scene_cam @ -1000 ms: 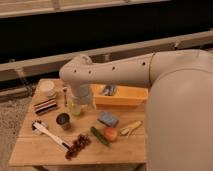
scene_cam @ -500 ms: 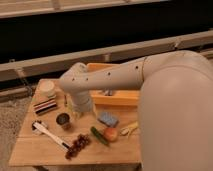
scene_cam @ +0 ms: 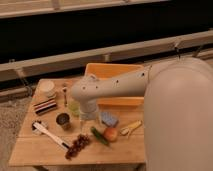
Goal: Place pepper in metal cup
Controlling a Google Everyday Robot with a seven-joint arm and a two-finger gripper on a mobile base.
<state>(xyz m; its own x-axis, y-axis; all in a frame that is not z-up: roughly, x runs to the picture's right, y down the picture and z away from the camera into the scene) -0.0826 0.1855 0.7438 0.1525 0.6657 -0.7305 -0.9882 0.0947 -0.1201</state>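
The pepper (scene_cam: 99, 136), long and dark green, lies on the wooden table (scene_cam: 30, 152) near the front, just left of a round orange-red fruit (scene_cam: 111, 134). The metal cup (scene_cam: 63, 120) stands upright to the pepper's left, small and dark with a shiny rim. My gripper (scene_cam: 88, 122) hangs from the pale arm that reaches in from the right. It sits between the cup and a blue sponge (scene_cam: 109, 119), just above and behind the pepper's near end. It is open and holds nothing.
A translucent green cup (scene_cam: 74, 107) stands behind the gripper. An orange tray (scene_cam: 112, 72) is at the back, a white bowl (scene_cam: 47, 88) and a striped block (scene_cam: 45, 106) at the left. Grapes (scene_cam: 77, 146), a white-handled tool (scene_cam: 50, 135) and a yellow piece (scene_cam: 131, 127) lie along the front.
The arm has swung lower and forward over the table, bringing the gripper down toward the pepper. The objects on the table have not moved.
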